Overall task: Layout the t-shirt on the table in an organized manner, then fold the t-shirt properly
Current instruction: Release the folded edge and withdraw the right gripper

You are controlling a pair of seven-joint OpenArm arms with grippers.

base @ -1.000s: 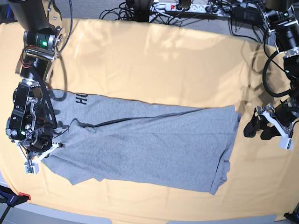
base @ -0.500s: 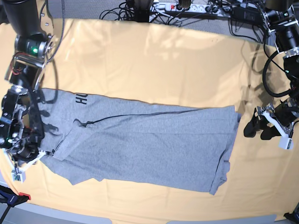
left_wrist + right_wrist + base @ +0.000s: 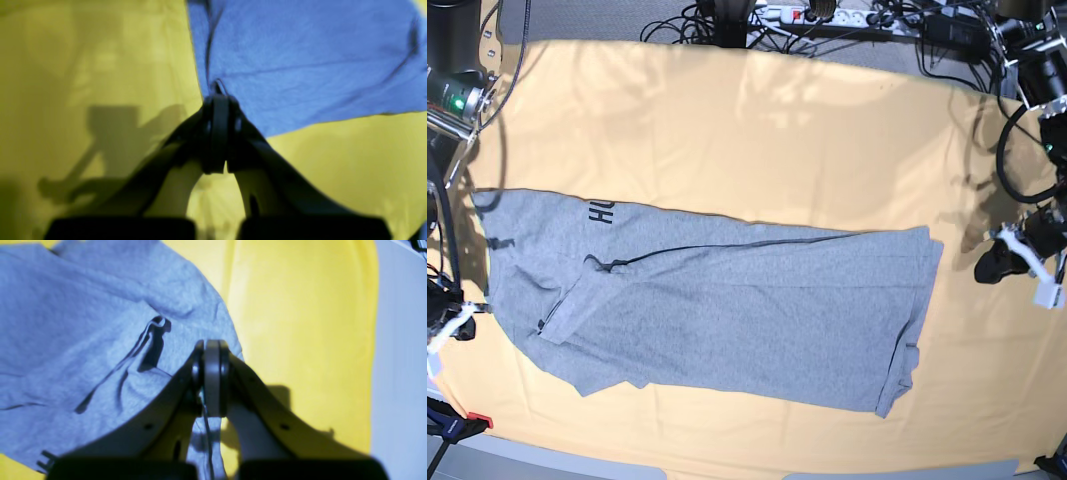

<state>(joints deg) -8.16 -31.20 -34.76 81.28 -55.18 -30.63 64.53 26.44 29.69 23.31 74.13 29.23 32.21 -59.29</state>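
Observation:
The grey t-shirt point(image 3: 727, 320) lies lengthwise across the yellow-orange table point(image 3: 757, 140), with black lettering point(image 3: 602, 212) near its left end. My right gripper point(image 3: 457, 322) is at the table's left edge, shut on nothing by the shirt's left edge. In the right wrist view the fabric point(image 3: 83, 323) runs under its closed fingers point(image 3: 211, 350). My left gripper point(image 3: 992, 268) hovers a little to the right of the shirt's right hem and is shut on nothing. In the left wrist view its tips point(image 3: 217, 100) line up with the corner of the shirt point(image 3: 300, 66).
Cables and a power strip point(image 3: 827, 18) lie along the table's far edge. A small red object point(image 3: 477, 420) sits at the front left corner. Grey floor point(image 3: 400, 373) shows beyond the table's edge close to my right gripper.
My right gripper has travelled left toward the table edge. The left gripper has gone from open to shut and shifted slightly right.

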